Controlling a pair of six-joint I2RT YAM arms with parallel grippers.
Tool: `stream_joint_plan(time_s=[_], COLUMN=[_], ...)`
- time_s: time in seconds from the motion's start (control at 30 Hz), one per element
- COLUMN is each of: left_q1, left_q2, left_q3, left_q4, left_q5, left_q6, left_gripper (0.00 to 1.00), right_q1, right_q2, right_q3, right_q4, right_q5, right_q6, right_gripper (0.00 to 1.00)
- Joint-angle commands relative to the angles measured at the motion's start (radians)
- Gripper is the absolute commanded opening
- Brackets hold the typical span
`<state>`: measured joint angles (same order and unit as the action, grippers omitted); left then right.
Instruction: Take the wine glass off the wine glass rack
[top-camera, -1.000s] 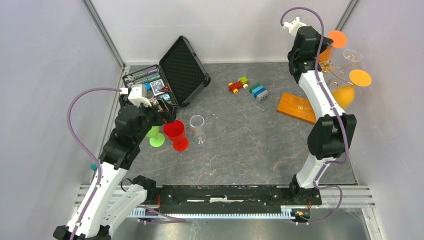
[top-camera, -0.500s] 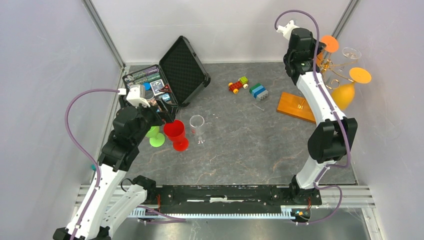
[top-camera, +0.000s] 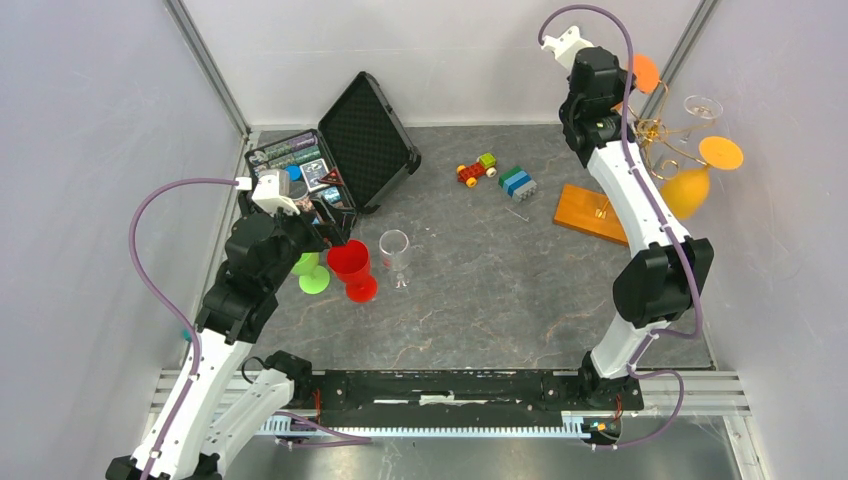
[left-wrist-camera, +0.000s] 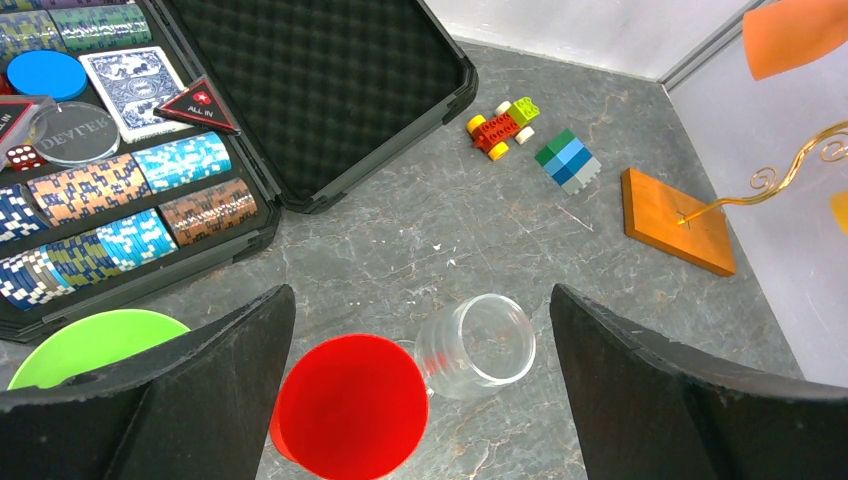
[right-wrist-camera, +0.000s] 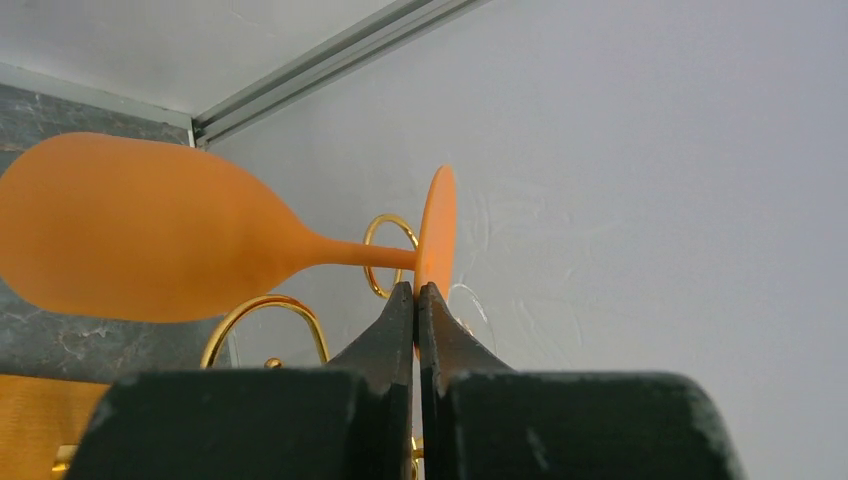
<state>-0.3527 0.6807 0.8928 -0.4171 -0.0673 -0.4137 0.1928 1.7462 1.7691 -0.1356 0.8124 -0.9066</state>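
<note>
Nearest, at the lower left of the top view, the left claw (left-wrist-camera: 420, 300) hung spread wide over a red glass (left-wrist-camera: 350, 405) and a clear glass (left-wrist-camera: 480, 340) standing on the surface (left-wrist-camera: 400, 230), probably just parked out of the way. Far upper right, the right claw (right-wrist-camera: 417, 290) was pinching the foot of the orange wine glass (right-wrist-camera: 140, 235). It held the glass sideways beside a gold curl of the wine glass rack (top-camera: 592, 213), I'd guess to slide the stem out. Couldn't tell if it was free yet.
</note>
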Motion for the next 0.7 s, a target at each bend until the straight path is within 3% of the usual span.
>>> stream_joint_plan(time_s=[0.0, 0.33, 0.67], left_q1=[0.007, 0.006, 0.006], left_q2=[-0.006, -0.002, 0.008], left_q3=[0.001, 0.005, 0.027], left_q4=[0.028, 0.029, 0.047], left_q5=[0.006, 0.000, 0.074], left_q6=[-0.010, -0.008, -0.005], left_gripper=[1.00, 1.00, 1.00], right_q1=[0.011, 0.039, 0.046], right_q2=[-0.051, -0.099, -0.356], right_q3=[-0.002, -0.025, -0.216], right_q4=[0.127, 0.248, 0.146], right_q5=[-0.022, -0.192, -0.618], right_q6=[0.049, 0.243, 0.642], right_gripper=[0.00, 0.00, 0.00])
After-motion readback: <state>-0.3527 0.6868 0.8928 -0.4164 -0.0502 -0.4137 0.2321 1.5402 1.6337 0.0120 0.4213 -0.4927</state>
